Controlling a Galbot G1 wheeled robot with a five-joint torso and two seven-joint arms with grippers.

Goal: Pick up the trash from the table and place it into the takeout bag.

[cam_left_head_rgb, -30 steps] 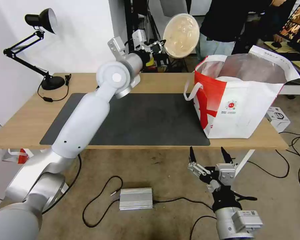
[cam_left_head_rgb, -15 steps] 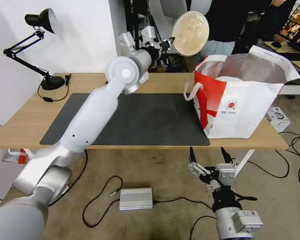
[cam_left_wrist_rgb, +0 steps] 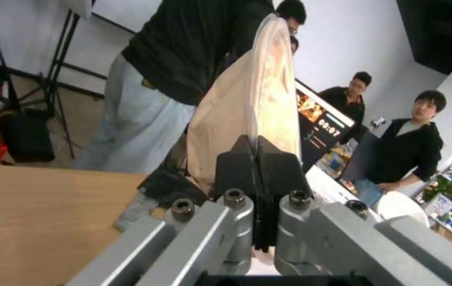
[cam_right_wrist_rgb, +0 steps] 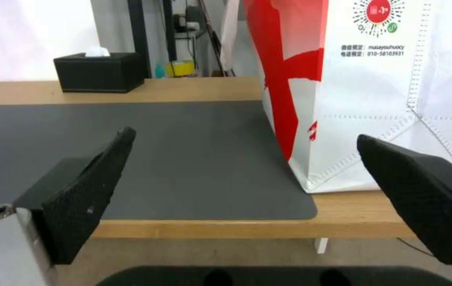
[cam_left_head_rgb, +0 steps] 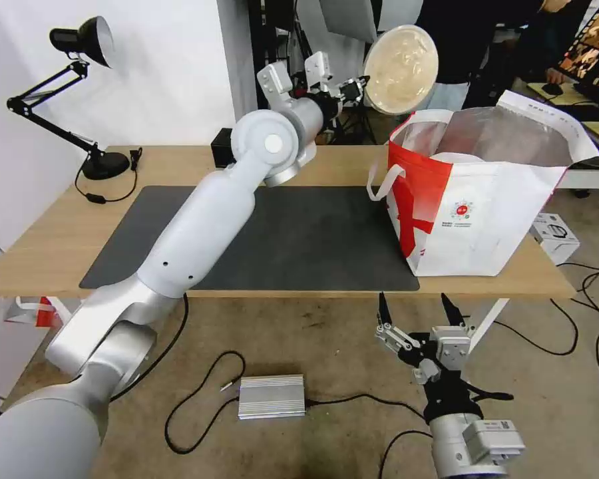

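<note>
The beige pulp bowl hangs on edge high in the air, its inside facing me, just left of and above the takeout bag's open top. My left gripper is shut on the bowl's rim. In the left wrist view the black fingers pinch the rim of the bowl. The white-and-red bag stands open on the table at the right end of the dark mat. My right gripper waits open below the table's front edge, facing the bag.
A black tissue box sits at the table's back edge behind the mat. A black desk lamp stands at the back left. On the floor lie a small white box, a silver power unit and cables.
My left arm has swung to the right with the pulp bowl, bringing it from over the table's back edge to near the bag's left rim. The right arm has not moved.
</note>
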